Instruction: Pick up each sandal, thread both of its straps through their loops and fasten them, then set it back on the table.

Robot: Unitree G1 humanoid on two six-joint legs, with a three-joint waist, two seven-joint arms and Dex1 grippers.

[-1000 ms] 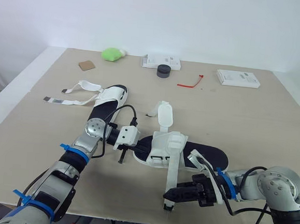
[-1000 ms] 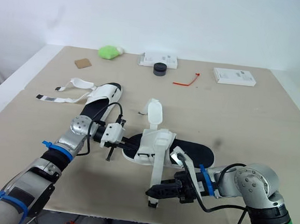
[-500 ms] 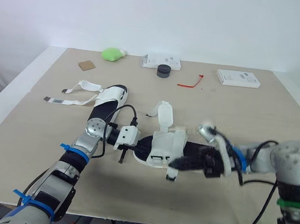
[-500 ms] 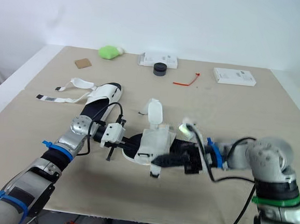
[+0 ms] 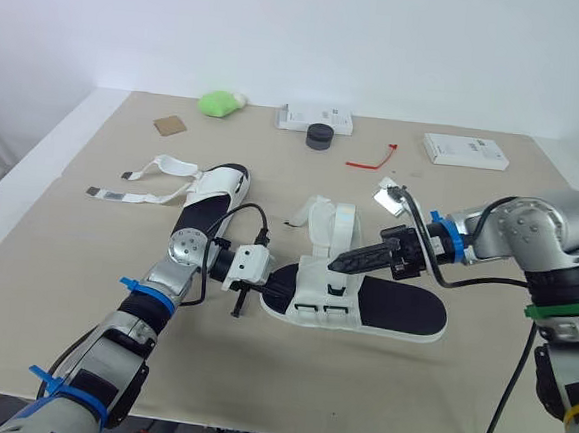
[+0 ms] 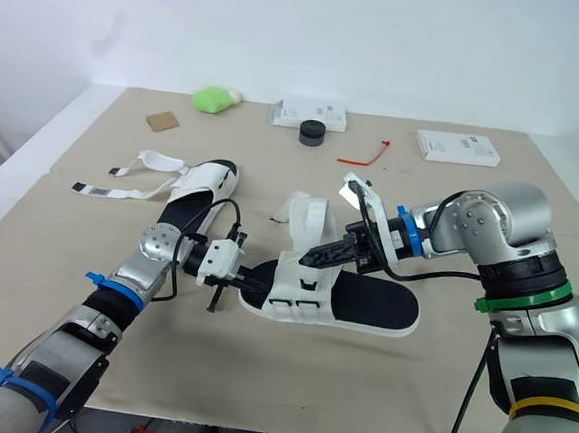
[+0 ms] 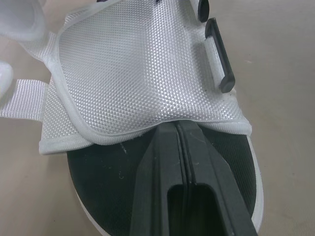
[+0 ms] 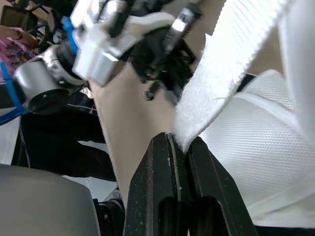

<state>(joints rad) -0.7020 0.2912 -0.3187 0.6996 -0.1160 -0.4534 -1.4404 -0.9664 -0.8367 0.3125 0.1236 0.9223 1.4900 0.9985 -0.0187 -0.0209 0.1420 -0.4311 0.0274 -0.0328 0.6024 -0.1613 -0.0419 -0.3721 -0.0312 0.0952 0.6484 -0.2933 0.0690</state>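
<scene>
A white sandal with a black footbed lies at the table's middle. My left gripper rests shut on its near end, the fingertips pressing on the footbed at the edge of the white mesh upper. My right gripper hovers over the upper, shut on the end of a white strap that is folded across the sandal. A second strap curls up behind it. The other sandal lies farther left, with its loose straps spread flat on the table.
Along the far edge lie a green lump, a brown card, a white box with a black round cap in front, a red tie and another white box.
My right gripper has swung from near the table's front edge up and back over the sandal, carrying the strap across the upper. The left gripper has held still.
</scene>
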